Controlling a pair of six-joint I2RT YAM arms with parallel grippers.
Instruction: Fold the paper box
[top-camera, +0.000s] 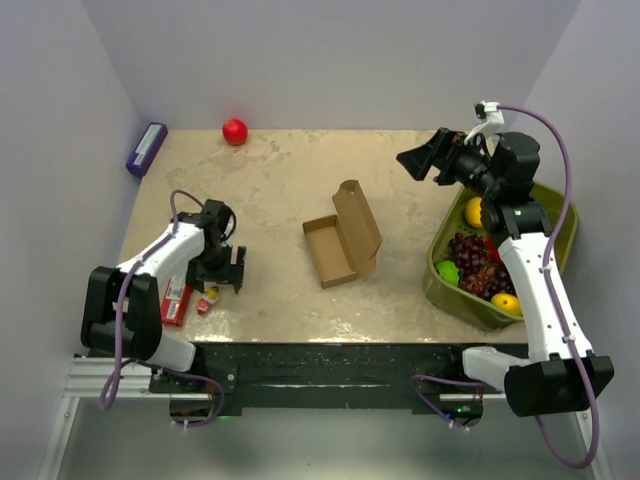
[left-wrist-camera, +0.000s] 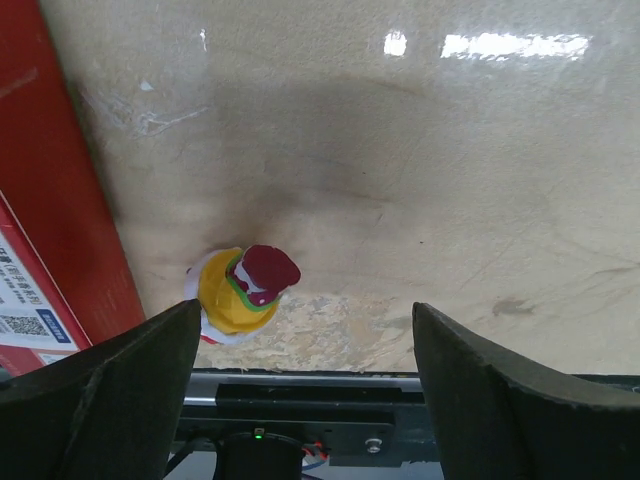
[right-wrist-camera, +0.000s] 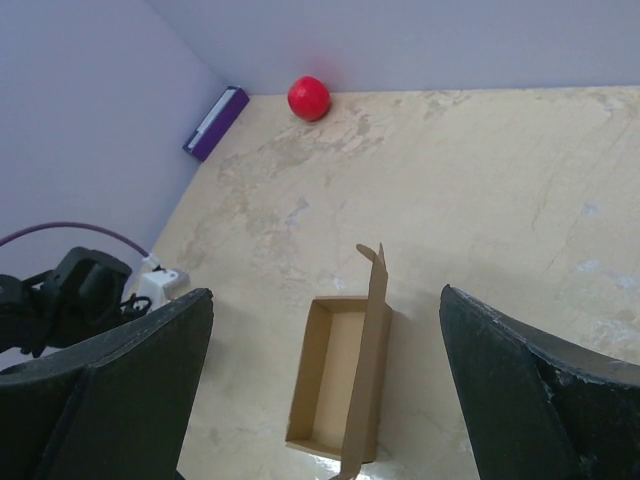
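Locate the paper box (top-camera: 343, 243) near the middle of the table (top-camera: 280, 190), well apart from both arms. Judge the task as partly complete. Count the base as already formed into a shallow open tray with raised walls. Count the lid panel as hinged along one long side of that tray, standing close to upright, end tabs untucked. Treat as outstanding: lowering the lid over the tray, then tucking the front flap and tabs. Read the right gripper (top-camera: 420, 160) as spread wide, raised above the far right of the table beside the green basket (top-camera: 562, 228) of fruit, aimed toward the box, gripping nothing and touching nothing. Read the left gripper (top-camera: 220, 272) as likewise spread wide, low over the near left corner, just beside the red pack (top-camera: 176, 300) and above a small yellow toy (left-wrist-camera: 240, 290). Record no visible contact with the toy and nothing held. Disregard the red ball (top-camera: 235, 131) and the purple box (top-camera: 146, 148) along the far edge.
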